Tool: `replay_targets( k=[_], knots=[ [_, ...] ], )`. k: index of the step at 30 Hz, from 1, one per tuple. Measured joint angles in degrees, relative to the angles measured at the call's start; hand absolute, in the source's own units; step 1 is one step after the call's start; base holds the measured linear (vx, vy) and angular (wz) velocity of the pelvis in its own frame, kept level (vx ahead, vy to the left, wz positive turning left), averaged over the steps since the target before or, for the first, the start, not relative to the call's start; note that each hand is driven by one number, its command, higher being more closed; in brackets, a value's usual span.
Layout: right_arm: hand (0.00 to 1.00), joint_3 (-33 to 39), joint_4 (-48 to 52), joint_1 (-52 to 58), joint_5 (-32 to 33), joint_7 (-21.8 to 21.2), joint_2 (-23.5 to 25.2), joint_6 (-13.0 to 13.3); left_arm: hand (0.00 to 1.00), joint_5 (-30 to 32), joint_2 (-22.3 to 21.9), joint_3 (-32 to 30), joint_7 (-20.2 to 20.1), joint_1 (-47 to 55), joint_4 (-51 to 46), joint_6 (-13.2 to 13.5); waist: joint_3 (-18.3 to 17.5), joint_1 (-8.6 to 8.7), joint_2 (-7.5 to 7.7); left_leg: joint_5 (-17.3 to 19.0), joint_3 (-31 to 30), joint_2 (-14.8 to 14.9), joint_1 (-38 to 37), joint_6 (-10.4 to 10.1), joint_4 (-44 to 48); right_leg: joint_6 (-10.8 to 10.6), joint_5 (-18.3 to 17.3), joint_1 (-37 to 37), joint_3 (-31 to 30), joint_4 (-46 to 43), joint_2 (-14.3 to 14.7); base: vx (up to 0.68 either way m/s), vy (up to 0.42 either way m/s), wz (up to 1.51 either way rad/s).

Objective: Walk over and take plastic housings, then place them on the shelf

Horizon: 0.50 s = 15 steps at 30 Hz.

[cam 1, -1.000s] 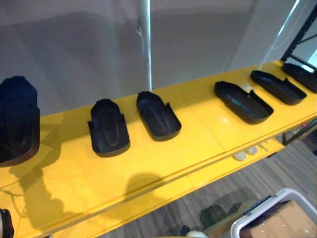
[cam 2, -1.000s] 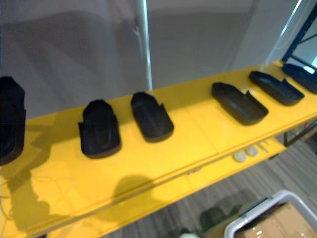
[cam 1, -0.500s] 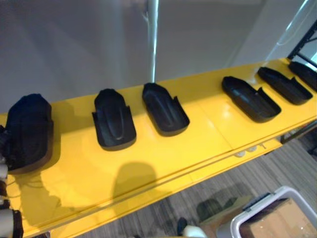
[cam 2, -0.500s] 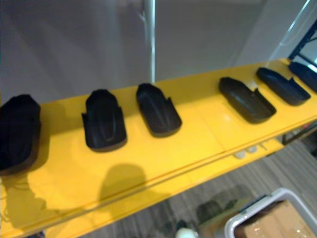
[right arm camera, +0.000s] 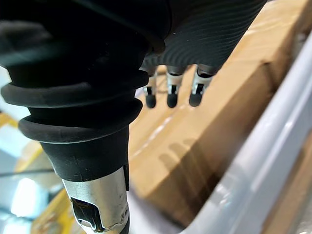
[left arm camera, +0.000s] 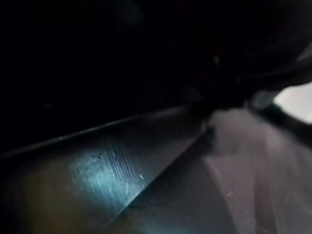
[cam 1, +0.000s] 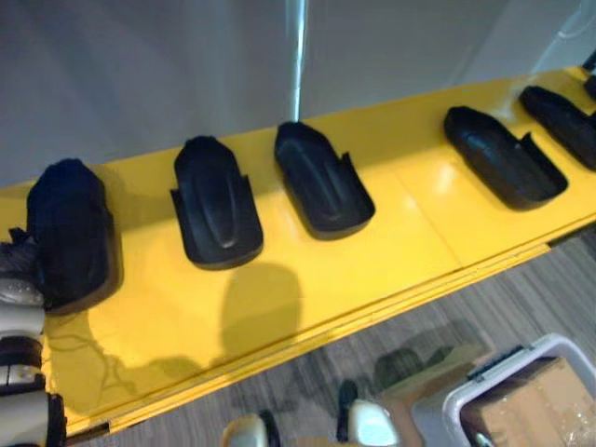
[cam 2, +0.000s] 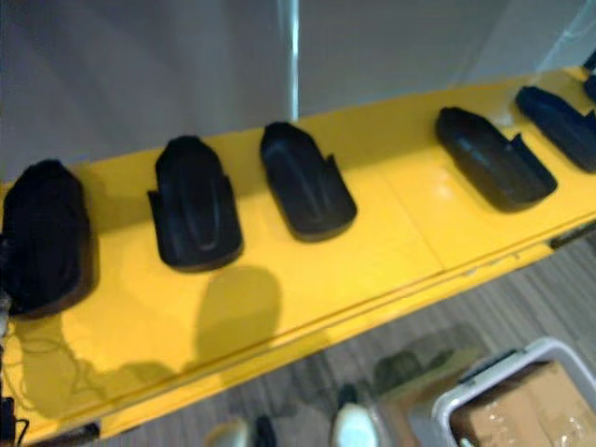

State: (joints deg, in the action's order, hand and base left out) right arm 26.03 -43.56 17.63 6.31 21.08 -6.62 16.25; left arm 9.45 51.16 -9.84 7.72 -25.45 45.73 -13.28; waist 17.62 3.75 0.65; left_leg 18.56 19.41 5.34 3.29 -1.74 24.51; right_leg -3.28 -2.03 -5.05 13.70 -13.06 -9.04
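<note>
Left eye view: the leftmost plastic housing (cam 1: 70, 228) lies on the yellow shelf (cam 1: 410, 233), just beside the left hand (cam 1: 17, 265). That hand's fingers grip the housing. The other housings (cam 1: 219, 205) lie further to its right. The right hand (right arm camera: 169, 92) hangs with straight, relaxed fingers above a cardboard box (right arm camera: 234, 97). The housing seems a thin, stiff, light shell, rather smooth. Its raised side wall is probably the best place to hold. No writing can be read.

The right robot hand (right arm camera: 168, 87) has a black ribbed cover (right arm camera: 73, 92) and silver fingers (right arm camera: 199, 88) with dark tips.
</note>
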Motion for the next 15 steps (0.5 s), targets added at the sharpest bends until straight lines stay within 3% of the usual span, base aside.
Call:
replay_targets(
  k=[5, 9, 10, 15],
  knots=[
    [0.00, -3.07, 2.90, -1.94, 0.20, -0.22, -1.22, 0.25, 1.00, -0.68, 0.47, -0.05, 1.05, -2.29, -1.12, 0.10, 3.20, -0.24, -0.72, 0.02, 0.07, 0.79, 2.70, -0.02, 2.36, 0.91, -0.95, -3.27, -0.26, -3.56, -0.10, -0.06, -0.024, 0.03],
    [0.00, -3.38, 3.37, -2.14, 0.30, -0.22, -1.68, 0.23, 1.00, -2.43, 0.70, -0.05, 1.57, -2.66, -1.44, 0.65, 4.49, -0.23, -0.38, 0.06, 0.28, 0.89, 2.77, -0.03, 2.28, -0.01, -3.44, -5.05, -1.08, -6.99, -0.47, -0.06, -0.069, -0.02],
    [0.00, -4.07, 3.49, -2.13, 0.31, -0.26, -1.92, 0.20, 0.00, -2.60, 0.69, -0.04, 1.92, -2.64, -1.44, 0.64, 4.67, 0.05, -0.46, 0.07, 0.27, 0.91, 2.75, -0.02, 2.06, -0.29, -4.25, -5.35, -1.09, -7.79, -0.65, -0.04, -0.061, -0.01],
    [0.00, -4.77, 4.61, -2.07, 0.23, -1.14, -2.13, 0.11, 0.00, -2.90, 0.59, 0.52, 2.82, -2.59, -1.59, 0.61, 5.12, 0.30, -0.68, 0.04, 0.53, 1.22, 2.69, -0.07, 0.87, -0.17, -6.38, -7.78, -1.45, -11.87, -0.94, -0.04, -0.084, -0.01]
  ],
)
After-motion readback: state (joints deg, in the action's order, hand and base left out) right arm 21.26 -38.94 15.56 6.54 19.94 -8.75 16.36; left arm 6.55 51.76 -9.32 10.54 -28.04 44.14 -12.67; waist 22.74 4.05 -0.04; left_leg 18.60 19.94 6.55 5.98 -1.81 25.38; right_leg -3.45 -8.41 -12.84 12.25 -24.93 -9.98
